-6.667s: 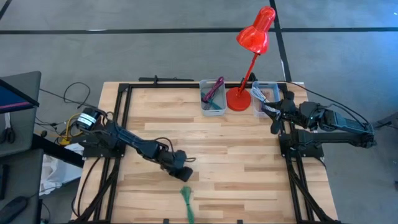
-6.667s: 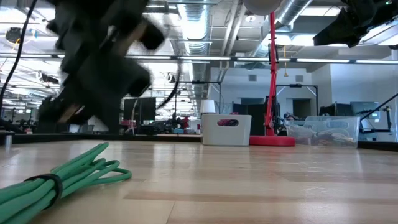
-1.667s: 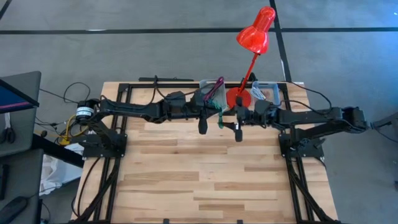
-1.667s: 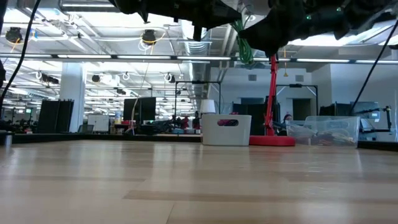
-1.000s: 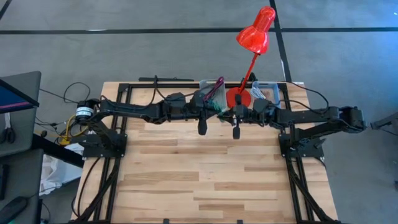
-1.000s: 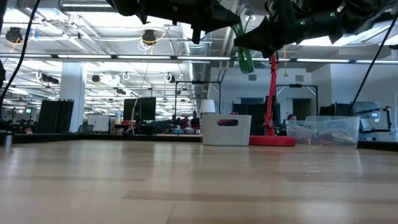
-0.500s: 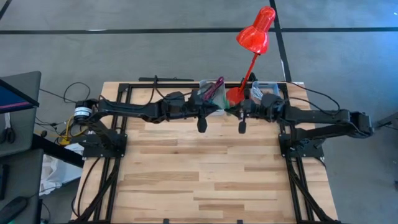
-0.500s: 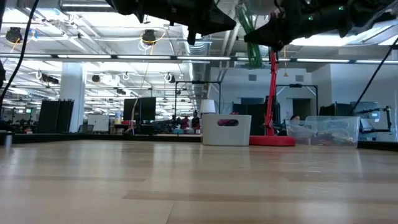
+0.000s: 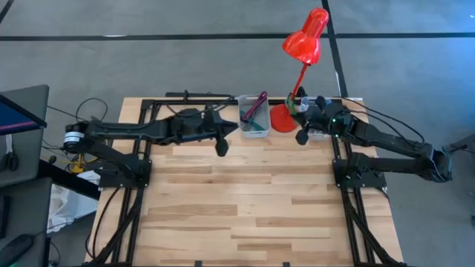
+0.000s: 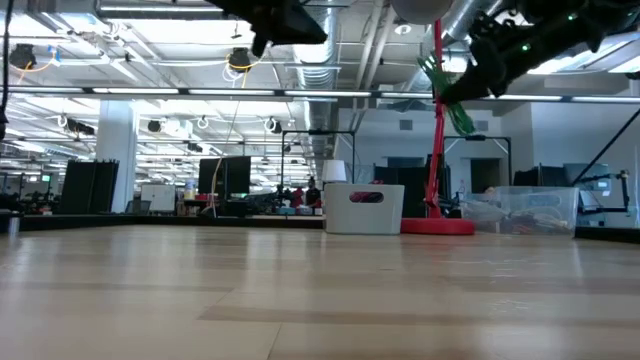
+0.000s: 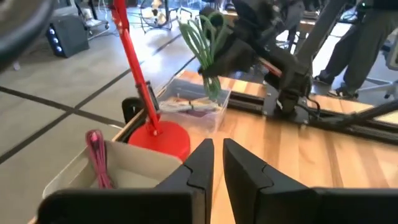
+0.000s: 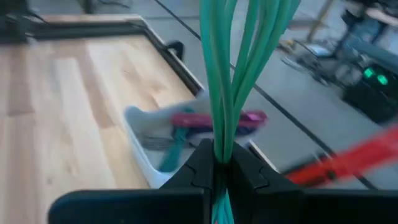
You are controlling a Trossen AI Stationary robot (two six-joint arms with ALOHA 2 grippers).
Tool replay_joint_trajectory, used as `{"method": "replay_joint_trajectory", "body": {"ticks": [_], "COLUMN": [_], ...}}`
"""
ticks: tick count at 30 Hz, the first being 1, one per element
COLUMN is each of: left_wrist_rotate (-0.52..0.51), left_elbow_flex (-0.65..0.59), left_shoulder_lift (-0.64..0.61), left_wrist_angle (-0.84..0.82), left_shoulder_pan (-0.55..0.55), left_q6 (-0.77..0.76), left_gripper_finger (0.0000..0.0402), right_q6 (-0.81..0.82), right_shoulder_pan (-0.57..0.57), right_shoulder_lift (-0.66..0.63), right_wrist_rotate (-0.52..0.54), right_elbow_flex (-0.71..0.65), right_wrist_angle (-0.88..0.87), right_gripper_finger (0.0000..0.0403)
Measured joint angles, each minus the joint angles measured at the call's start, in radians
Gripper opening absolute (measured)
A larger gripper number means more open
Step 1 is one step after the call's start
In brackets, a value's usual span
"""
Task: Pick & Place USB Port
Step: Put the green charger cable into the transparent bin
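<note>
The USB cable is a green bundle [image 11: 202, 43], lifted high above the table's far right. My right gripper [image 9: 300, 124] is shut on it beside the red lamp's pole [image 10: 437, 150], near the clear bin [image 9: 315, 119]. In the low view the bundle [image 10: 447, 95] slants down from that gripper. My left gripper [image 11: 217, 163] hovers left of the white bin [image 9: 254, 122]. Its fingers stand a narrow gap apart with nothing between them. My right gripper pinches the green strands [image 12: 219, 146] between its two fingers, with several strands running side by side through the hold. The fingers come about level from the table's right side and lie across the bundle. The bundle is clear of everything; its looped end [image 11: 208, 22] stands above the fingers and its other end [image 11: 212, 90] below.
The white bin [image 12: 149, 140] holds a pink cable [image 12: 211, 118] and a teal one. The clear bin [image 11: 193, 102] holds several cables. The red lamp's base [image 9: 283, 117] stands between the bins, and its head [image 9: 306, 35] reaches past the far edge. Bare wood lies nearer.
My right gripper has carried the green cable from beside the white bin toward the table's right and far edge, up to the lamp pole and the clear bin. My left gripper has drawn back toward the table's left, away from the cable.
</note>
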Motion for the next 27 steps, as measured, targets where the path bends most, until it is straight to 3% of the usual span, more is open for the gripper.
{"method": "replay_joint_trajectory", "body": {"ticks": [14, 22, 27], "left_wrist_rotate": [-0.127, -0.128, -0.128], "left_elbow_flex": [-0.345, -0.457, -0.477], "left_shoulder_lift": [-0.31, -0.413, -0.42], "left_wrist_angle": [0.136, 0.213, 0.221], "left_shoulder_pan": [-0.059, -0.065, -0.065], "left_q6": [-0.055, -0.063, -0.062], "left_gripper_finger": [0.0024, 0.0022, 0.0021], "right_q6": [0.077, 0.091, 0.125], "right_shoulder_pan": [-0.293, -0.441, -0.427], "right_shoulder_lift": [-0.154, -0.111, -0.074], "right_wrist_rotate": [0.042, 0.087, 0.13], "right_elbow_flex": [0.0, 0.0, 0.0], "right_wrist_angle": [-0.26, -0.308, -0.314], "right_gripper_finger": [0.0011, 0.001, 0.001]}}
